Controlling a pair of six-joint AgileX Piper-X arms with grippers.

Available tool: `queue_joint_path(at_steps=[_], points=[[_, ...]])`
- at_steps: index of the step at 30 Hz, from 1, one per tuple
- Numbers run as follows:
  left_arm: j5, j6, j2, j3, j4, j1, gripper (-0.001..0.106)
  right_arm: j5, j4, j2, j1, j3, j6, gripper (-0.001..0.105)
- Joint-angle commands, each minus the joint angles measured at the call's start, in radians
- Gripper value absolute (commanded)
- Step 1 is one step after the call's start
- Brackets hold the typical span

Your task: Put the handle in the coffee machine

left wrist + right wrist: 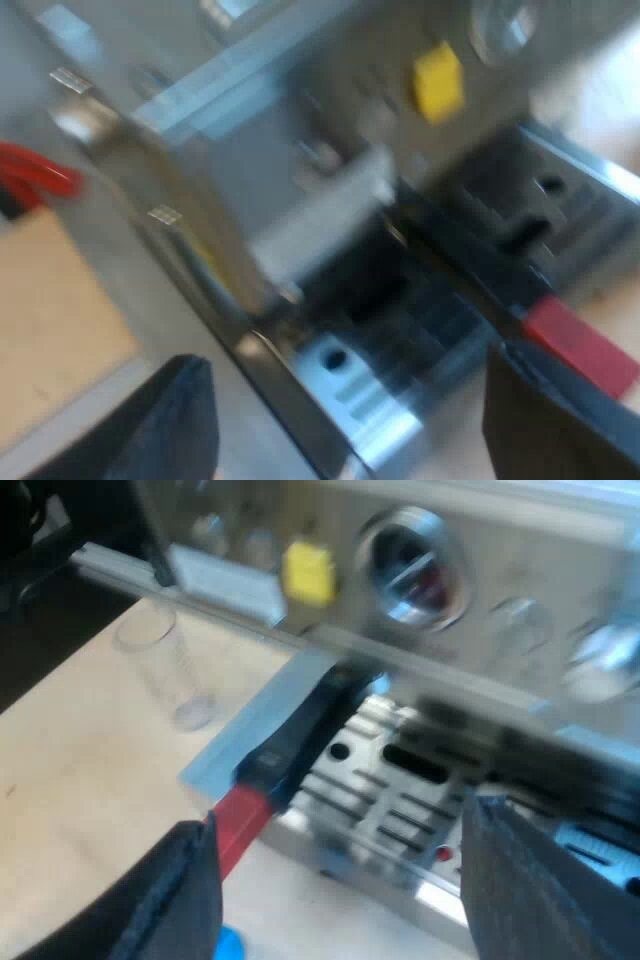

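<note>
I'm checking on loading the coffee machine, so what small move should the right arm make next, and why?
Probably slide the right jaws sideways until the red end of the handle sits between them. They stand open and empty, and the handle reaches out from under the coffee machine's front, by the drip tray, its end beside one jaw. Whether it is locked in, I cannot tell.

The left hand (345,360) and right hand (335,820) each have broad matte black fingers (520,880).
</note>
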Motion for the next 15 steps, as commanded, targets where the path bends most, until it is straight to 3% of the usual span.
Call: queue_joint_path(at_steps=[1,3,6,12,15], points=[[-0.006,-0.003,-0.012,-0.061,0.024,0.044,0.061,-0.075,0.108,-0.007,-0.098,-0.077,-0.014,0.056],[-0.019,-0.003,-0.012,-0.106,0.04,0.074,0.061,-0.106,0.17,-0.01,-0.189,-0.117,-0.014,0.056],[-0.035,-0.056,-0.012,-0.16,0.049,0.144,0.061,-0.105,0.204,-0.021,-0.33,-0.147,-0.016,0.056],[-0.032,-0.089,-0.037,-0.179,0.064,0.285,0.061,-0.105,0.245,-0.1,-0.626,-0.146,-0.026,0.056],[0.022,-0.089,-0.078,-0.179,0.128,0.378,0.061,-0.122,0.303,-0.146,-0.746,-0.139,-0.042,0.056]])
